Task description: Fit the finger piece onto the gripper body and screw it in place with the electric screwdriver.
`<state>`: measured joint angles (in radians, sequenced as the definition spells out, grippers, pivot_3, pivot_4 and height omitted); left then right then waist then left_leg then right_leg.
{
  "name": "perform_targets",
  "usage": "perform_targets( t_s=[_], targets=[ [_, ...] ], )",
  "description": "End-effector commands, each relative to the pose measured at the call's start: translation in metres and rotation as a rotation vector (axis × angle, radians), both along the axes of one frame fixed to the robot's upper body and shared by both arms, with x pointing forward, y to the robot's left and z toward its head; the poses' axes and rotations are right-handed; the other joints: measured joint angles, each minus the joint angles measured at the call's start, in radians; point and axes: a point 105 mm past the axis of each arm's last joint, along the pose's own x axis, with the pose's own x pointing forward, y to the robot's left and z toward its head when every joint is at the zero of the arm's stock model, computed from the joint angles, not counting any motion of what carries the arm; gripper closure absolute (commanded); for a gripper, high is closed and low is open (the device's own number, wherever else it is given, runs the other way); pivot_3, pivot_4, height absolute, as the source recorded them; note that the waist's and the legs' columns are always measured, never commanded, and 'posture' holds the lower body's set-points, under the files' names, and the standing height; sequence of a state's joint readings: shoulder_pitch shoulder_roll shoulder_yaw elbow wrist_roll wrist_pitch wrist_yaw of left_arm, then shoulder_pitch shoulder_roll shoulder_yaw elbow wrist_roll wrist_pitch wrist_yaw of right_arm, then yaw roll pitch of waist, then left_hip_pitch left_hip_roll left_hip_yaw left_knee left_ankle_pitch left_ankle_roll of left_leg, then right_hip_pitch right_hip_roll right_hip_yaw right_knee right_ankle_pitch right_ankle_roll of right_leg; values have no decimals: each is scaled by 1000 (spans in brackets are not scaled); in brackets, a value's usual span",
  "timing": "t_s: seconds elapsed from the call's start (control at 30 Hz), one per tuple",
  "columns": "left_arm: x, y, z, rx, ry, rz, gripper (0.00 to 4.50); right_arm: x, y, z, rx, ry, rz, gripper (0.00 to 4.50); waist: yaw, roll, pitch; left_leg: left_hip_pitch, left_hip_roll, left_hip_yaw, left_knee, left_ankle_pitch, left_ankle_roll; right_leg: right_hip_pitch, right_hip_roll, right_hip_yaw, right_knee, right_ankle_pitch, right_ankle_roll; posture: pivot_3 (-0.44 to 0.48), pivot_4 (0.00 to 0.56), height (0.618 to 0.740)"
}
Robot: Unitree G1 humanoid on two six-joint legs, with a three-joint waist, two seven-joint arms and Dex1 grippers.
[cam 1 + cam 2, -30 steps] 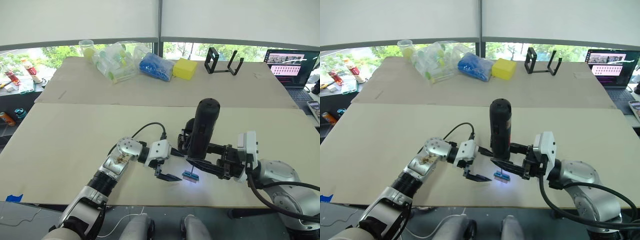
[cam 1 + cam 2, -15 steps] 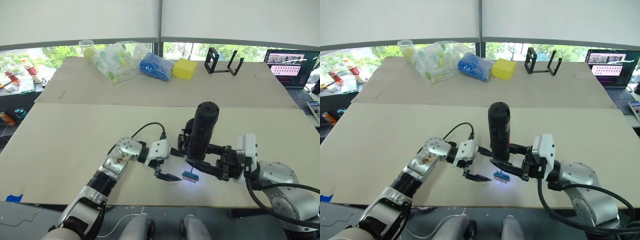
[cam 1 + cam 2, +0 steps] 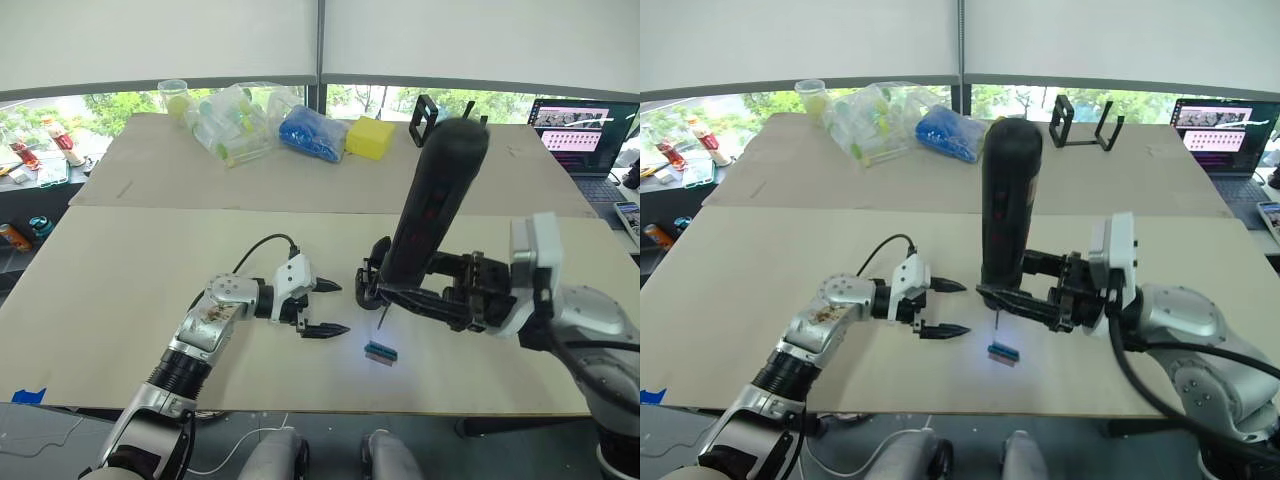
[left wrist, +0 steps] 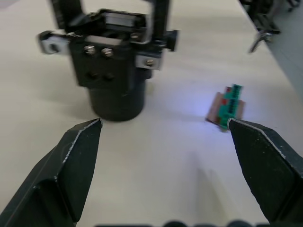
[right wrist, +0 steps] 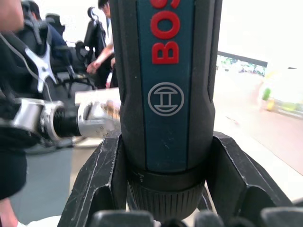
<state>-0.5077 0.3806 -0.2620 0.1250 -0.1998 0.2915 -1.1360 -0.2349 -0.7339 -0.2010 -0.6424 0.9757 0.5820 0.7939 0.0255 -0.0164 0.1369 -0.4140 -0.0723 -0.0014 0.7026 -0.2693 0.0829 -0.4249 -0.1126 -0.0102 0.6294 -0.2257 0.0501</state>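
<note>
Head view, from left to right: my left gripper [image 3: 322,308] hangs just left of the gripper body [image 3: 374,280], its two fingers spread apart and empty, tips pointing toward that block. In the left wrist view the same gripper body [image 4: 113,56] stands between my open fingers but clear of both, with screw heads showing on its near face.

Just in front and slightly right of the gripper body lies a small green block [image 3: 380,351] in a bright spot on the table [image 3: 120,290]. I cannot pick out the loose finger piece, so I cannot say whether it is already seated on the body.

My right gripper [image 3: 405,297] is clamped around the lower end of the electric screwdriver [image 3: 432,205], which stands tilted, its butt leaning to the right of the gripper body and its thin bit hanging above that block, touching nothing. The right wrist view shows my fingers [image 5: 102,182] pressed against the driver's barrel [image 5: 165,80] near the collar.

To do this step well, I judge I should first steady the gripper body with my left fingers, then bring the driver upright so the bit meets the screw squarely; a leaning bit would likely slip off the head.
</note>
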Motion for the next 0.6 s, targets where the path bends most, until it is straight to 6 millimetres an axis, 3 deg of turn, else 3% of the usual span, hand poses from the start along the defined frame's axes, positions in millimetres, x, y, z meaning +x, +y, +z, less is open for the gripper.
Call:
perform_targets(
  t_s=[0.03,0.57,0.6],
  targets=[
    [7,-12,7,-39,-27,39,0,-4,-1,19,25,-54,11,2586,2,0,0,0,0,0,0,0,0,0,0,0,0,0,0,0,150,740],
    [36,-52,-10,-55,-52,100,0,-5,5,26,8,-79,27,2586,12,0,0,0,0,1,0,0,0,0,-1,0,0,0,0,0,150,740],
    [35,-55,-10,-65,-49,91,248,-5,4,26,5,-80,24,2586,12,0,0,0,0,1,0,0,0,0,-1,0,0,0,0,0,150,740]
  ],
)
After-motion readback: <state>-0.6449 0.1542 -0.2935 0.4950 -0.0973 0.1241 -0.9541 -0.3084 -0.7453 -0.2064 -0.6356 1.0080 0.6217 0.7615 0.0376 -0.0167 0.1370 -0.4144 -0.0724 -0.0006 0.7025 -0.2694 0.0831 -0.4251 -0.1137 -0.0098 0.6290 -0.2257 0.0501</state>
